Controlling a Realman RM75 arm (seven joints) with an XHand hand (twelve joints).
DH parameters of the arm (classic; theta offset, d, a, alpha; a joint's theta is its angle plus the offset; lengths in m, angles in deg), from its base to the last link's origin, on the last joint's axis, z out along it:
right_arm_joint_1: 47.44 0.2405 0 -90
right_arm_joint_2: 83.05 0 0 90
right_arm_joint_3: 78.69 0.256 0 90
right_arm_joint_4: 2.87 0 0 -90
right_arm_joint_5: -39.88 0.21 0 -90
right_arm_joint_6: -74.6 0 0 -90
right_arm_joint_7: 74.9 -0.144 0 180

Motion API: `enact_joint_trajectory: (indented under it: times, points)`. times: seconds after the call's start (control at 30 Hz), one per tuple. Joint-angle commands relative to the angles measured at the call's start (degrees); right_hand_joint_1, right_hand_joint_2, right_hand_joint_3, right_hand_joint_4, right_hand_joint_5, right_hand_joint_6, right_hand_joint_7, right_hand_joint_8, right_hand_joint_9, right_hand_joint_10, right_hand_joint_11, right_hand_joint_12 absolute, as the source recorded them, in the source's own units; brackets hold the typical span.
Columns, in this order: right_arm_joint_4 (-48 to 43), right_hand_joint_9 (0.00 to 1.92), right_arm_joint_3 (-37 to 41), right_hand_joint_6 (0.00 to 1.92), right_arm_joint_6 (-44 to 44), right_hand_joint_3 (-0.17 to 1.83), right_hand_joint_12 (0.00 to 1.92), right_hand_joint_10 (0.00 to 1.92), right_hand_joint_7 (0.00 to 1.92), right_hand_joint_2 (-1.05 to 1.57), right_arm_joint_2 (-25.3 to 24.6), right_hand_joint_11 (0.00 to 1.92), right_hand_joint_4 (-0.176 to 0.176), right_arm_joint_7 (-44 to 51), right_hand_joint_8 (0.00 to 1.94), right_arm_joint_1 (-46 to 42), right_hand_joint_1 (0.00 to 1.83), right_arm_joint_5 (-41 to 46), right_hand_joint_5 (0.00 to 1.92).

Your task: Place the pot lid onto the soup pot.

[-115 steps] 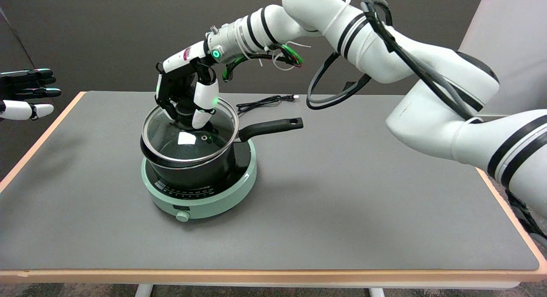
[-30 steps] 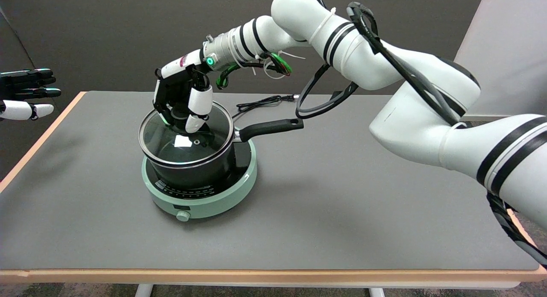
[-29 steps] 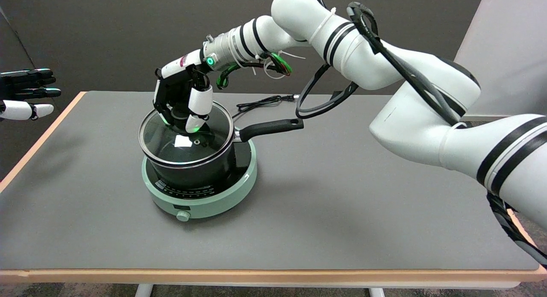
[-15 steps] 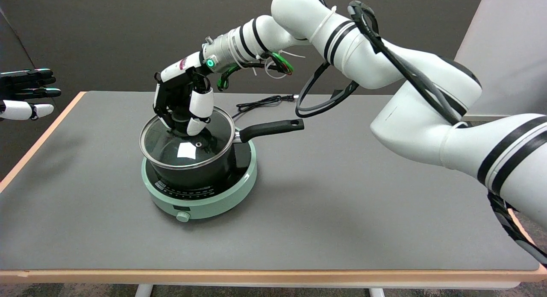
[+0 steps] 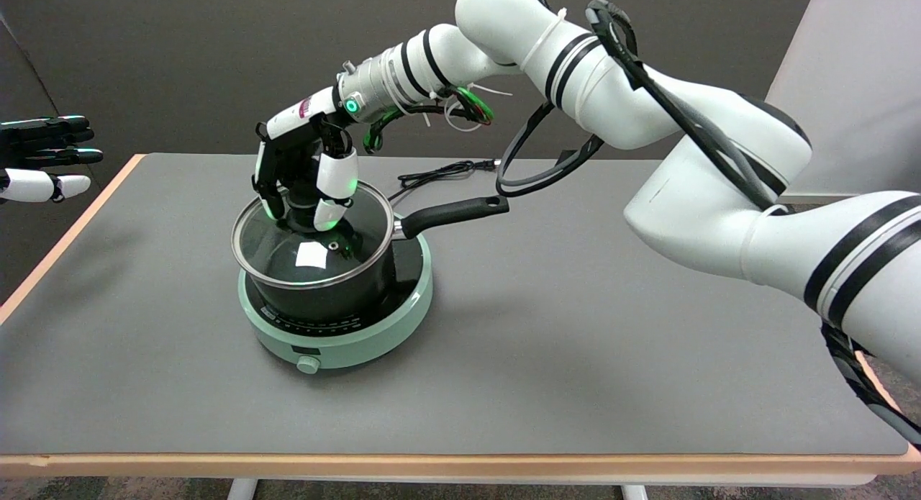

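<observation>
- The glass pot lid [image 5: 302,252], rimmed in metal, is seen lying on the soup pot [image 5: 324,298], its rim following the pot's rim all the way round; a small white patch is seen on the glass near the middle.
- The black knob on top of the lid is mostly hidden by the right hand [image 5: 302,180], whose fingers [image 5: 332,198] are curled down around it from above; the knob appears to be gripped, though the contact itself is not clearly shown.
- Green light is reflected on the fingertips and on the glass below them.
- The black pot is seated on a round, pale green induction cooker [image 5: 360,342], with a small knob at the cooker's front edge.
- The pot's long black handle [image 5: 453,212] is pointed to the picture's right, out past the cooker's edge.
- The cooker is placed on the left half of a grey table [image 5: 575,342] edged in light wood.
- A black power cord [image 5: 442,173] is laid on the table behind the pot, near the far edge.
- The right arm [image 5: 683,147], white with black bands and loose black cabling, is stretched in from the lower right, over the table.
</observation>
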Motion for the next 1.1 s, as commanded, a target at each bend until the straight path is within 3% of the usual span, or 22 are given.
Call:
enact_joint_trajectory:
  times: [0.03, 0.3, 0.4, 0.5, 0.63, 0.73, 0.87, 1.1]
  points:
    - [-0.4, 0.77, 0.28, 0.55, 0.46, 0.87, 1.79, 1.36, 0.87, 0.79, 0.06, 0.26, 0.166, 0.02, 0.86, -0.3, 0.97, -0.23, 0.74]
    - [-0.4, 0.81, 0.28, 0.44, 0.46, 0.88, 1.76, 1.12, 0.9, 0.72, 0.3, 0.19, 0.161, 0.32, 0.67, -0.38, 0.96, -0.31, 0.7]
    - [-0.48, 0.83, 0.44, 0.41, 0.38, 0.91, 1.72, 0.93, 0.88, 0.67, 0.38, 0.17, 0.152, 1.46, 0.57, -0.46, 0.96, -0.31, 0.66]
    - [-0.48, 0.81, 0.44, 0.32, 0.46, 0.88, 1.57, 0.82, 0.87, 0.67, 0.52, 0.25, 0.135, 1.61, 0.45, -0.46, 0.98, -0.37, 0.64]
    - [-0.71, 0.76, 0.6, 0.28, 0.88, 0.96, 1.2, 0.65, 0.8, 0.65, 0.76, 0.45, 0.131, 3.76, 0.36, -0.46, 0.91, -0.39, 0.58]
    - [-1.29, 0.69, 1.15, 0.25, 1.24, 0.99, 0.98, 0.52, 0.74, 0.61, 1.15, 0.49, 0.13, 4.02, 0.27, -0.59, 0.91, -1.08, 0.54]
    - [-2.53, 0.62, 3.37, 0.23, 1.18, 1.02, 0.87, 0.42, 0.66, 0.57, 1.64, 0.45, 0.13, 4.02, 0.22, -1.02, 0.89, -3.67, 0.49]
    - [-4.17, 0.52, 5.42, 0.18, 1.4, 1.0, 0.88, 0.3, 0.54, 0.5, 2.52, 0.44, 0.115, 4.02, 0.18, -1.73, 0.87, -5.98, 0.42]
